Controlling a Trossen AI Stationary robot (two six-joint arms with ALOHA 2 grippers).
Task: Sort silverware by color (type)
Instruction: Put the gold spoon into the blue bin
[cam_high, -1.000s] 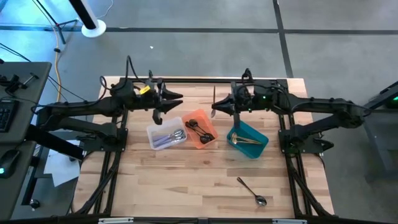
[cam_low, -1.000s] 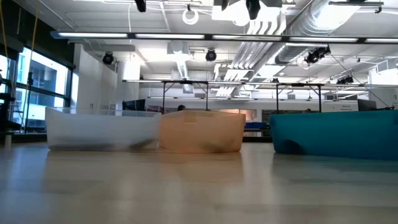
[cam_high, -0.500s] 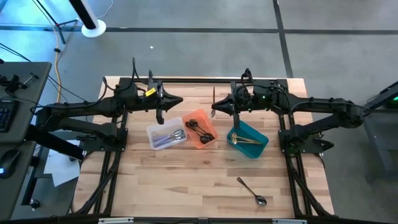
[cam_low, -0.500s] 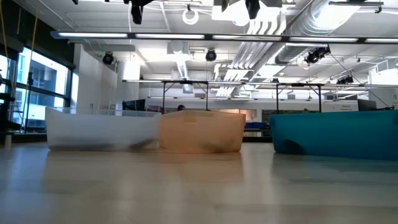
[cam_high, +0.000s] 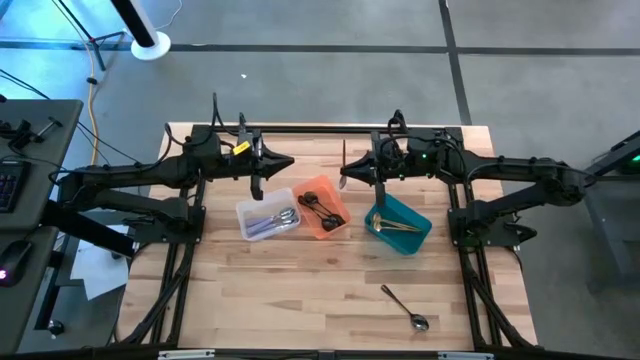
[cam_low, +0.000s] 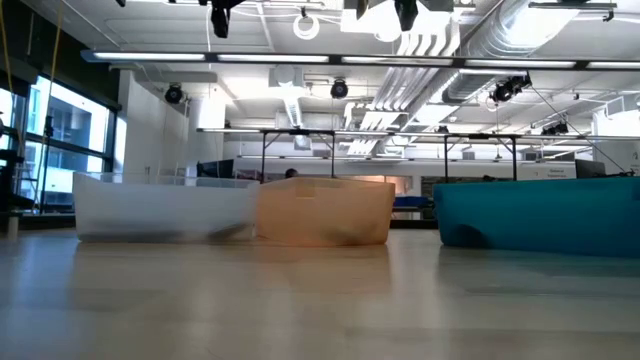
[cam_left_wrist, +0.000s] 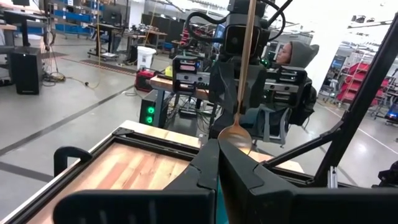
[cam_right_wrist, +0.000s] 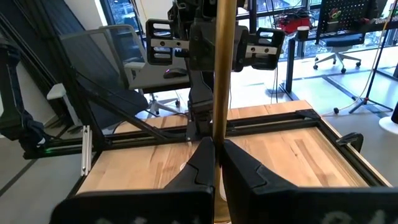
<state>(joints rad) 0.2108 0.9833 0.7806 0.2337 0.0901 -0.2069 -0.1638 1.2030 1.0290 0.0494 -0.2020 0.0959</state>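
Note:
My right gripper (cam_high: 345, 177) hangs over the table's far middle, level, shut on a gold spoon (cam_left_wrist: 242, 68). The spoon stands upright with its bowl (cam_left_wrist: 235, 137) at the bottom. My left gripper (cam_high: 289, 160) faces it from the left, shut on nothing, its fingertips (cam_left_wrist: 217, 163) a short way from the bowl. Below them stand three bins in a row: a clear bin (cam_high: 266, 218) with silver pieces, an orange bin (cam_high: 321, 208) with black pieces, and a teal bin (cam_high: 398, 226) with gold pieces. One dark-silver spoon (cam_high: 404, 308) lies flat on the table at the near right. My right gripper pinches the gold spoon's handle (cam_right_wrist: 217, 127) between its two fingers, which come at it level from the table's right and lie across it. The handle rises straight up above the fingers, and the spoon is clear of the table and bins. The fingers hide the spot they grip.
Black frame rails (cam_high: 320, 130) run along the table's far edge and sides. Bare wood lies in front of the bins, around the loose spoon. In the left wrist view a person in a hood (cam_left_wrist: 292, 53) sits beyond the table.
My left gripper has shut on nothing while staying over the far left of the table. The right gripper and its spoon have kept still.

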